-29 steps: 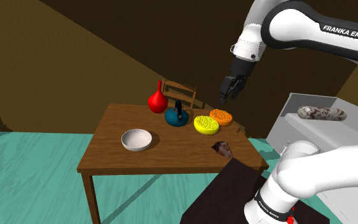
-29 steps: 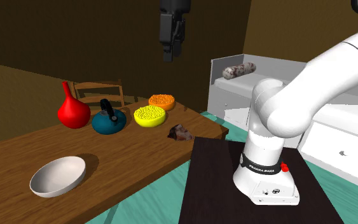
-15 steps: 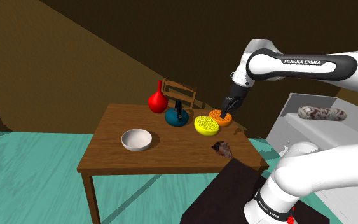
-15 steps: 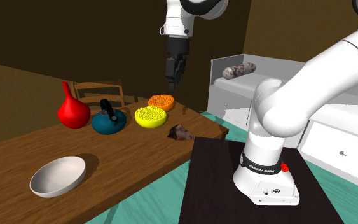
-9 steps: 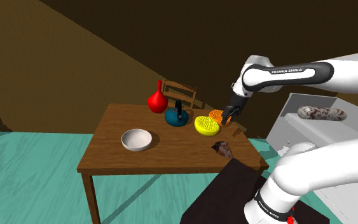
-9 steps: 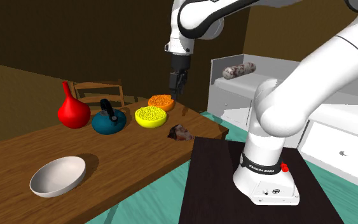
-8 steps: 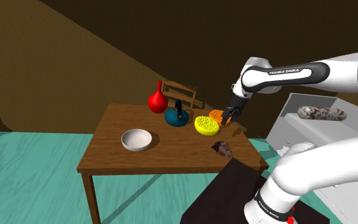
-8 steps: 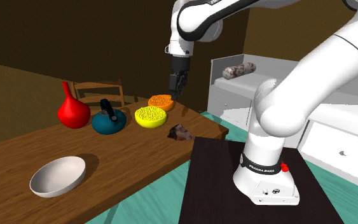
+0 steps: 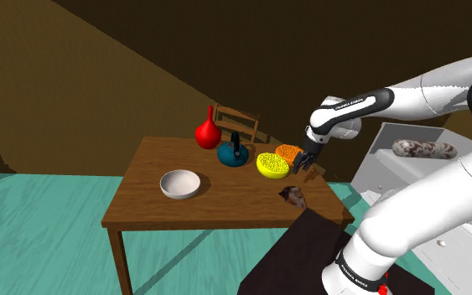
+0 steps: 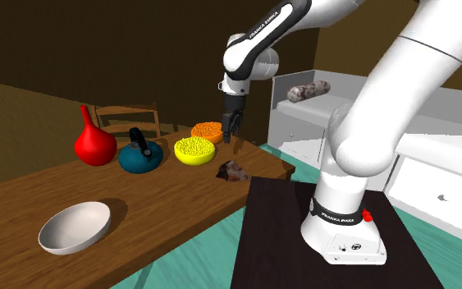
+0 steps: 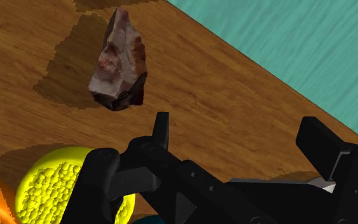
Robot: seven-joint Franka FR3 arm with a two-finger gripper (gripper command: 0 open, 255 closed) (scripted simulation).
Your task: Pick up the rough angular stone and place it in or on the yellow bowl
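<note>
The rough angular stone (image 9: 293, 197) (image 10: 234, 171) (image 11: 118, 60), brownish-grey with reddish patches, lies on the wooden table (image 9: 209, 209) near the edge closest to the stand. The yellow bowl (image 9: 272, 164) (image 10: 194, 149) (image 11: 69, 188), filled with yellow grains, stands a short way farther in. My gripper (image 9: 303, 164) (image 10: 230, 131) (image 11: 241, 137) hangs low over the table beside the orange and yellow bowls, short of the stone. Its fingers (image 11: 161, 130) stand apart with only bare tabletop between them.
An orange bowl (image 9: 290, 152) (image 10: 208, 130) sits just behind the yellow one. A blue kettle (image 9: 234, 153), a red vase (image 9: 208, 131) and a white bowl (image 9: 180, 183) take up the rest of the table. A chair (image 9: 236, 121) stands behind it, and white furniture (image 9: 410, 172) is beside the stand.
The arm has come down from high above the table to just over its surface, beside the orange bowl. The stone and the bowls have not moved.
</note>
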